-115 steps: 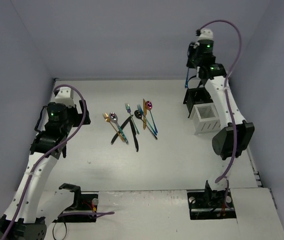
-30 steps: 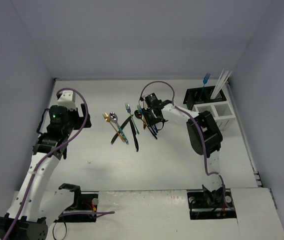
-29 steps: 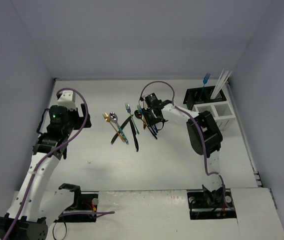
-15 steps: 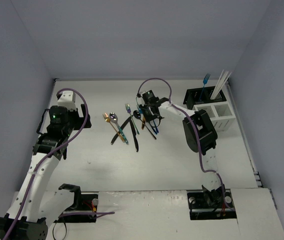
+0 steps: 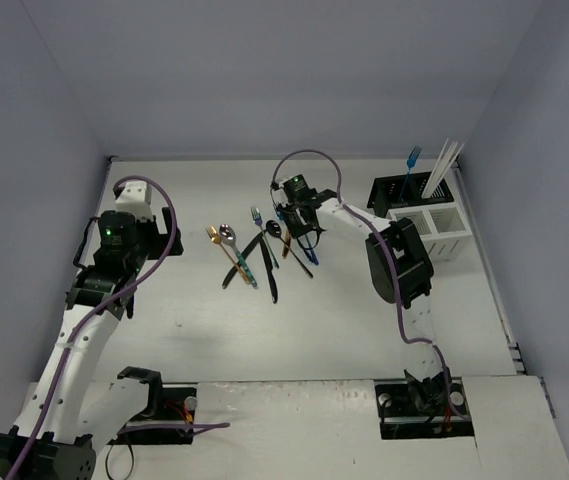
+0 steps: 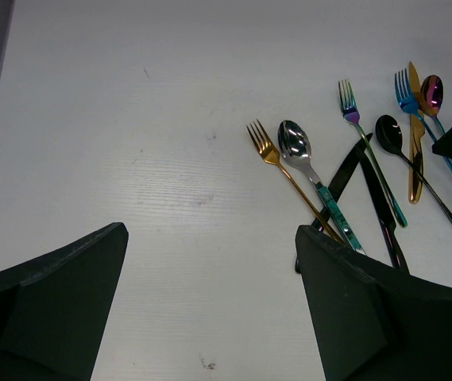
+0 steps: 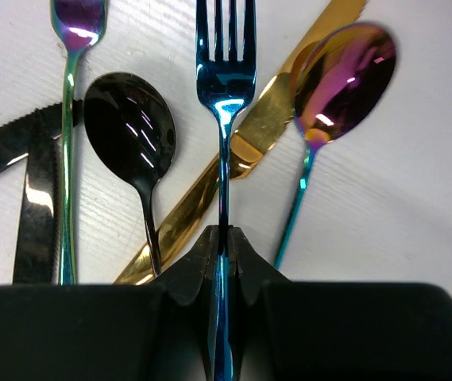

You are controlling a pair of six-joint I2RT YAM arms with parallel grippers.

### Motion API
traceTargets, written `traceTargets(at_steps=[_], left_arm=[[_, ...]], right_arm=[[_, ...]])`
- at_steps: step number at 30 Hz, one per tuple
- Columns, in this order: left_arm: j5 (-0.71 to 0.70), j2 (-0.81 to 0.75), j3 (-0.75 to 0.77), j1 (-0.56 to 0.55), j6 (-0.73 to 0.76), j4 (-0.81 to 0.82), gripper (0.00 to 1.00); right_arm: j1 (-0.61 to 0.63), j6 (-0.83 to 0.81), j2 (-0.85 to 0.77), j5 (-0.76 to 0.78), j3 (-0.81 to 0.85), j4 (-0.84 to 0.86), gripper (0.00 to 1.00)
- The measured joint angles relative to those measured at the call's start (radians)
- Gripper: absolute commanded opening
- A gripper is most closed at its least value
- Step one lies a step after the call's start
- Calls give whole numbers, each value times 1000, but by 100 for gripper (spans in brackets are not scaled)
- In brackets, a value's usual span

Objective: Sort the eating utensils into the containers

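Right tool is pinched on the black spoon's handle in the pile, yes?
No. The right tool is pinched on the handle of the blue fork. The black spoon lies free beside it. The right wrist view shows this.

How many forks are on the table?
3: a gold fork at the left, a purple-teal fork in the middle, and a blue fork held by the right gripper. Others may be hidden.

No writing can be read: the utensils (image 6: pixel 293 143), the black caddy (image 5: pixel 389 184) and the white caddy (image 5: pixel 449 245) bear no legible marks.
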Motion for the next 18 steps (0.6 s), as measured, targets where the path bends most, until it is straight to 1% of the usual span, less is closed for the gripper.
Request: traceTargets(at_steps=[5, 10, 15, 18], left_arm=[[0, 0, 0, 0, 0, 0, 85], [-1, 0, 0, 0, 0, 0, 85], [-1, 0, 0, 0, -1, -1, 85], [-7, 0, 0, 0, -2, -7, 85]], right_arm=[[-5, -39, -103, 38, 67, -27, 0], [-60, -55, -285, 90, 129, 16, 0], [-205, -50, -457, 168, 69, 175, 0], [-288, -52, -525, 234, -40, 314, 0]])
